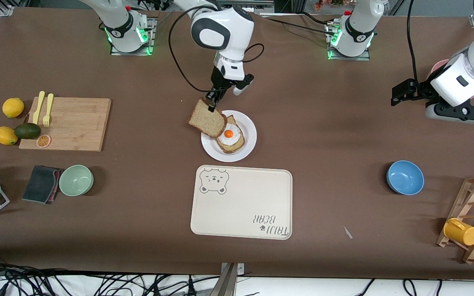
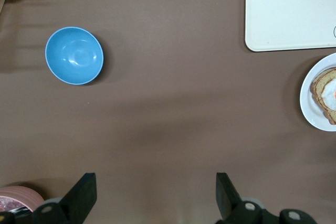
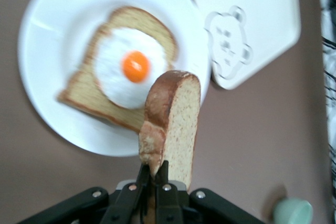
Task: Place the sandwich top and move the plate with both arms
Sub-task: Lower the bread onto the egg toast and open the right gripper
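I've got bare brown table (image 1: pixel 327 135) all around the left gripper (image 1: pixel 398 95), which waits high over the left arm's end of the table with its fingers (image 2: pixel 84 192) spread wide, nothing between them; closest things to it are the blue bowl (image 1: pixel 405 177) and a pink dish (image 2: pixel 18 200) just beside the wrist. Right gripper (image 1: pixel 211 106) hangs over the rim of the plate (image 1: pixel 248 123), jaws pinched tight on one corner of the sandwich top (image 1: pixel 207 117), slice tilted and dangling off the fingers. Under it on the plate sits the egg slice (image 1: pixel 230 137); the top overlaps one edge of it in the front view, can't tell if they touch. Below the plate toward the camera is the bear tray (image 1: pixel 242 203), small gap between them. Cutting board (image 1: pixel 70 123) sits well apart toward the right arm's end, open table between.
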Robot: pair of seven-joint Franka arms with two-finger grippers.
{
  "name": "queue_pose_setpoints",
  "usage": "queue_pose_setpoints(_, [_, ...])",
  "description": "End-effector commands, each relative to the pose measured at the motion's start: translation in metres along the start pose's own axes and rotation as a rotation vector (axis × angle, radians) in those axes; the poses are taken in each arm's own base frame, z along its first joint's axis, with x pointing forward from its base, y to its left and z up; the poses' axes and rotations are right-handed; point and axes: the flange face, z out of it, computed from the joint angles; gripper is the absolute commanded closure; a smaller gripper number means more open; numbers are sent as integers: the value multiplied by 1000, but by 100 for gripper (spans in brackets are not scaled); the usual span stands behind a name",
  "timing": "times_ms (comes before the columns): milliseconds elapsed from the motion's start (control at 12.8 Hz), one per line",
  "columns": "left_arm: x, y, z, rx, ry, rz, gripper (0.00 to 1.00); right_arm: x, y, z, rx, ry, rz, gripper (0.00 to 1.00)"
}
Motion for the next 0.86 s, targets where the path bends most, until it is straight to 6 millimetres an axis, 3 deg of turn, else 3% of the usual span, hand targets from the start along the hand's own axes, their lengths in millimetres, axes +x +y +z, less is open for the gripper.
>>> queue_pose_setpoints(0, [-1, 1, -7, 30, 0, -10, 0, 37, -40, -19, -4, 13, -56, 100])
queue_pose_setpoints(157, [-1, 1, -7, 30, 0, -10, 0, 67, -38, -13, -44, -55, -17, 100])
queue_pose_setpoints(235, [-1, 1, -7, 30, 0, -10, 0, 72, -35, -10, -45, -55, -12, 100])
queue_pose_setpoints(392, [-1, 1, -7, 30, 0, -10, 0, 70, -12, 6, -78, -81, -1, 100])
queue_pose_setpoints(627, [-1, 1, -7, 30, -1, -10, 0, 71, 0, 19, -97, -91, 3, 100])
queue_pose_setpoints(784, [-1, 1, -6, 30, -3, -10, 0, 81, -1, 17, -90, -72, 14, 100])
